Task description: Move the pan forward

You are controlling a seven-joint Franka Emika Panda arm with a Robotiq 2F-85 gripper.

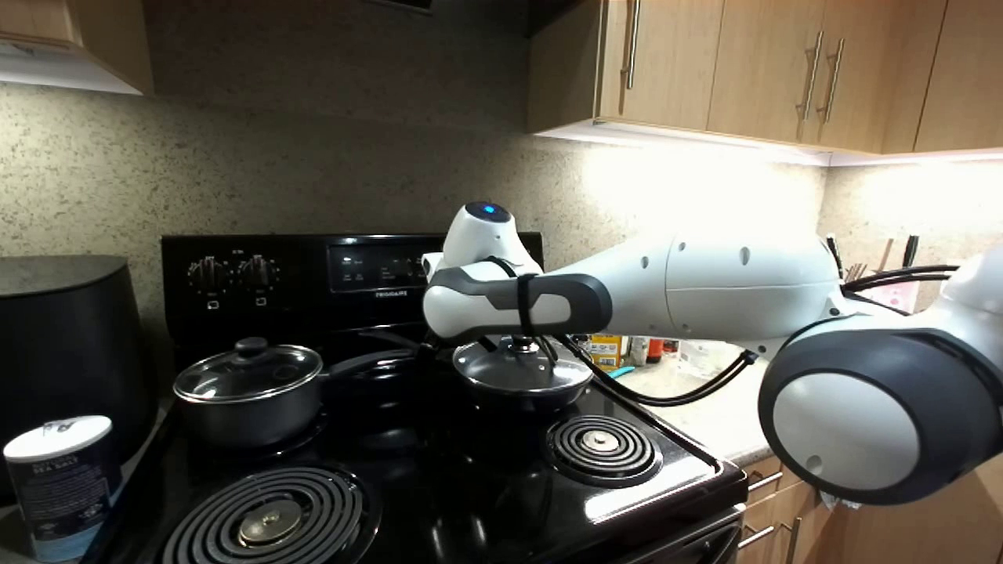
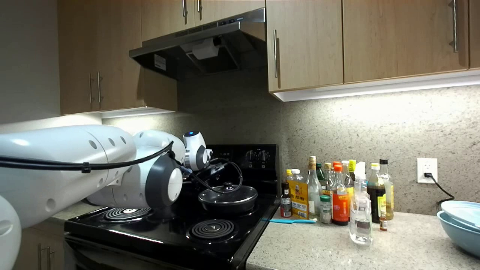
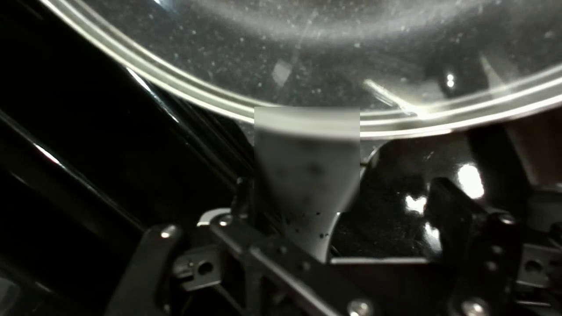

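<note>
The pan (image 1: 523, 376) is wide, shallow and dark, with a domed glass lid, steel rim and small knob. It sits on the back burner beside the counter, and it also shows in an exterior view (image 2: 228, 200). In the wrist view the lid (image 3: 281, 57) fills the top, and the pan's handle (image 3: 312, 232) runs down from the rim. A blurred square covers part of the handle. My gripper (image 3: 341, 191) is open, with its fingers apart on either side of the handle, the handle nearer the left finger. The fingertips are hidden behind the arm in an exterior view.
A deeper pot (image 1: 249, 399) with a glass lid stands on the other back burner, its handle pointing toward the pan. Front coil burners (image 1: 270, 521) lie before them. Bottles (image 2: 339, 198), a yellow box (image 2: 299, 198) and a blue knife (image 2: 292, 221) are on the counter beside the stove.
</note>
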